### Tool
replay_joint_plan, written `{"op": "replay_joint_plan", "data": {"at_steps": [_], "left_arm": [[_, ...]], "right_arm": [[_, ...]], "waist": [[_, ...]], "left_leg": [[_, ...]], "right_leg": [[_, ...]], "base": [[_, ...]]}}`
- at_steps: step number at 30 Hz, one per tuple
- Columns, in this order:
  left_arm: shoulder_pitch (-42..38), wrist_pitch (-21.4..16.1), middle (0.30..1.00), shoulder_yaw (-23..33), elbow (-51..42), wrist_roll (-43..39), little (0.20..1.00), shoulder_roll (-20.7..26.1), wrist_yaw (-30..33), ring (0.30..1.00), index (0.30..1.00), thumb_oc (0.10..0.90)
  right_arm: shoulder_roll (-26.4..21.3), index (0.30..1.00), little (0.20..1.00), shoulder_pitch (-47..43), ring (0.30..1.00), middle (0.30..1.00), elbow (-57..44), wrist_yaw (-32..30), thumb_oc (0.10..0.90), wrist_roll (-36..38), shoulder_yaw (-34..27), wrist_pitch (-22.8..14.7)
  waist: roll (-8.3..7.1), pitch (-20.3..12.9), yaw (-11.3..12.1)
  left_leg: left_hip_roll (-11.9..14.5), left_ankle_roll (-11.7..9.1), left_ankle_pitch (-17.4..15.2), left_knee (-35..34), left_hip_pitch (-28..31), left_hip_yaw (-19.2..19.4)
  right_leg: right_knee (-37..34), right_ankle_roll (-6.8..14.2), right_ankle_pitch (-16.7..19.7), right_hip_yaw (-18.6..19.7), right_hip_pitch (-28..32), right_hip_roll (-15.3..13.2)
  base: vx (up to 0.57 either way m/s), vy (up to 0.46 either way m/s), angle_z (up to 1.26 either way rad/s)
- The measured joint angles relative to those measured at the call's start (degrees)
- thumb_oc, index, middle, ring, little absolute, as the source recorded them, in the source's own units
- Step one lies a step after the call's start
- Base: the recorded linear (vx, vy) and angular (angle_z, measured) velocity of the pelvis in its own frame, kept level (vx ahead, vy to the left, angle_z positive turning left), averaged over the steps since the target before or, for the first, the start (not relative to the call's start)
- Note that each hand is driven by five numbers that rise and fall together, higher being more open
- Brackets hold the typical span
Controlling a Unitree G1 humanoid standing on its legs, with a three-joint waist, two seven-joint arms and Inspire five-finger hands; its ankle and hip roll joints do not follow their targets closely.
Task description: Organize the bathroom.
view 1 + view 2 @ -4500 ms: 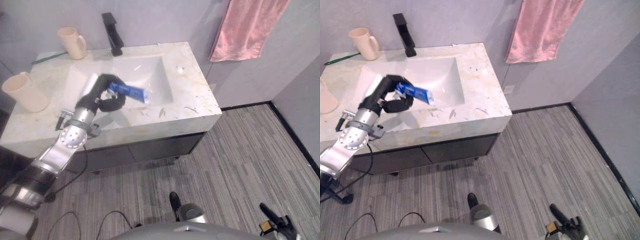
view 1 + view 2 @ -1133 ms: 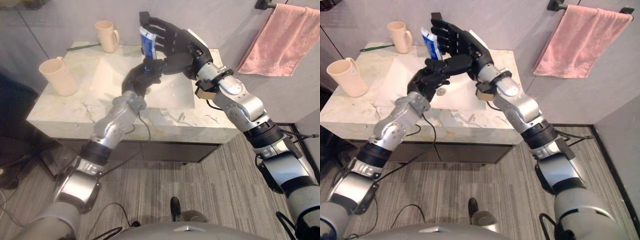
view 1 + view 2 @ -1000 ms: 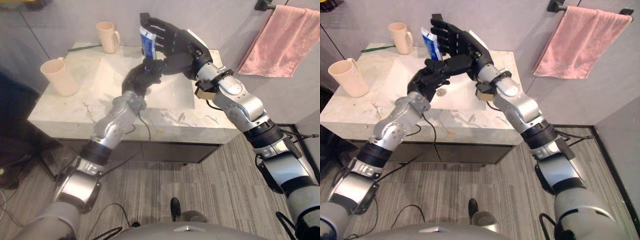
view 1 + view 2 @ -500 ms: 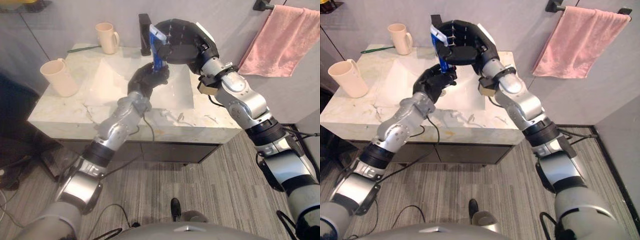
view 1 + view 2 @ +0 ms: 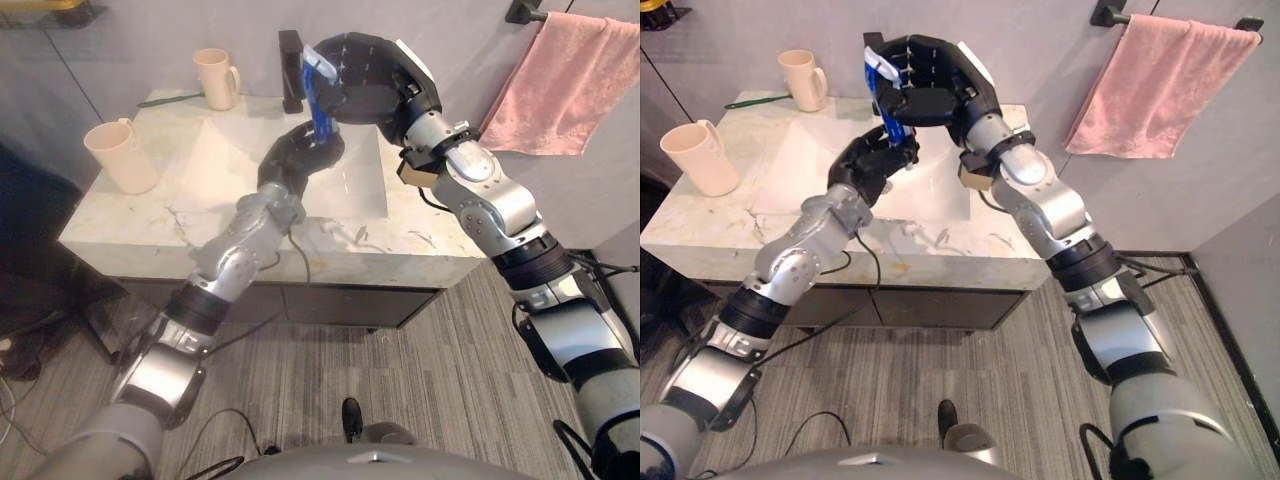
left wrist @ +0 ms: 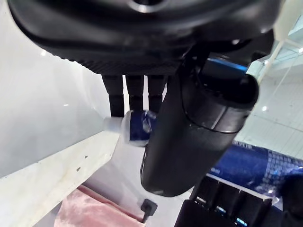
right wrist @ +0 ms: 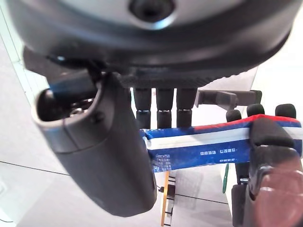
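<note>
The blue toothpaste tube [image 5: 318, 95] stands nearly upright above the sink [image 5: 225, 165], its lower end in the curled left hand [image 5: 300, 155] and its upper end inside the closed fingers of the right hand [image 5: 365, 80], directly above it.

Blue toothpaste tube [image 5: 319, 100] (upright) held above the basin.

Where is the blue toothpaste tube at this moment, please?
The toothpaste tube is held upright above the sink, gripped by the left hand below and the right hand above, just right of the black faucet.
</note>
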Motion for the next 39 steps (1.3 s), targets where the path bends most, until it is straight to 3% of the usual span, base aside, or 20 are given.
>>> {"op": "replay_joint_plan", "data": {"at_steps": [9, 18, 27, 31, 35, 37, 39], "left_arm": [[3.98, 0.21, 0.900, 0.45, -8.09, 4.17, 0.900, -0.08, -5.71, 0.900, 0.900, 0.800], [7.88, -0.02, 0.900, 6.11, -13.36, 4.57, 0.900, 1.10, -10.17, 0.900, 0.900, 0.800], [13.74, -0.11, 0.900, 9.34, -16.62, 4.07, 0.900, 3.78, -14.48, 0.900, 0.900, 0.800], [14.71, 0.98, 0.900, 9.54, -16.62, 3.21, 0.900, 4.44, -19.23, 0.900, 0.900, 0.800], [15.46, 3.71, 0.900, 9.50, -16.60, 2.65, 0.900, 5.59, -24.99, 0.900, 0.900, 0.800], [16.47, 4.49, 0.900, 9.52, -16.65, 2.16, 0.900, 6.27, -27.78, 0.900, 0.900, 0.800], [17.16, 5.41, 0.900, 9.51, -16.70, 2.15, 0.900, 7.62, -29.40, 0.900, 0.900, 0.800]], "right_arm": [[-0.01, 0.300, 0.300, 0.03, 0.300, 0.300, -0.39, 1.31, 0.400, 0.00, 0.21, -0.15], [-0.13, 0.300, 0.300, 0.05, 0.300, 0.300, -1.24, -0.01, 0.400, -2.51, 0.34, -0.15], [-0.78, 0.300, 0.300, 0.18, 0.300, 0.300, -1.31, -2.21, 0.400, -4.00, 0.03, -0.21], [-3.45, 0.300, 0.300, 0.55, 0.300, 0.300, -2.28, -2.74, 0.400, -4.02, -1.45, -0.24], [-6.28, 0.300, 0.300, 1.43, 0.300, 0.300, -2.82, -3.30, 0.400, -4.74, -3.67, -0.25], [-6.87, 0.300, 0.300, 1.43, 0.300, 0.300, -2.82, -3.41, 0.400, -6.37, -4.62, -0.75], [-6.81, 0.300, 0.300, 1.37, 0.300, 0.300, -2.96, -3.83, 0.400, -7.43, -4.66, -2.19]], "waist": [[0.12, 0.02, 1.46], [0.49, 0.03, 4.23], [0.46, 0.05, 5.56], [0.54, 0.10, 5.69], [1.65, 0.82, 5.85], [1.80, 0.98, 6.95], [1.37, 1.08, 8.83]], "left_leg": [[0.10, -0.06, 0.08, -0.01, -0.19, -0.78], [0.10, 0.15, 1.04, -0.02, -1.38, -4.18], [0.12, 0.29, 1.52, -0.01, -2.52, -5.86], [0.51, 0.46, 2.24, 0.04, -4.42, -8.25], [2.09, 0.12, 2.98, 0.66, -6.06, -12.19], [2.79, -0.29, 3.61, 0.67, -6.43, -13.45], [3.13, -0.78, 3.46, 1.64, -7.13, -13.61]], "right_leg": [[0.00, -0.30, -0.20, -0.70, 0.19, -0.08], [0.00, -0.43, -0.29, -3.35, 0.52, -0.54], [0.02, -0.43, -0.30, -4.45, 0.32, -0.76], [0.05, -0.43, -0.29, -4.52, -0.33, -1.07], [2.22, -0.34, -0.37, -3.20, -0.67, -0.40], [2.51, 1.03, -1.89, -0.48, -0.30, -0.29], [2.32, 0.90, -4.38, 0.39, 0.09, -0.08]], "base": [[-0.10, 0.001, 0.05], [-0.15, 0.027, 0.18], [-0.17, -0.036, 0.10], [-0.27, -0.131, 0.29], [-0.30, -0.218, 0.58], [-0.28, -0.283, 0.39], [-0.28, -0.295, 0.18]]}}
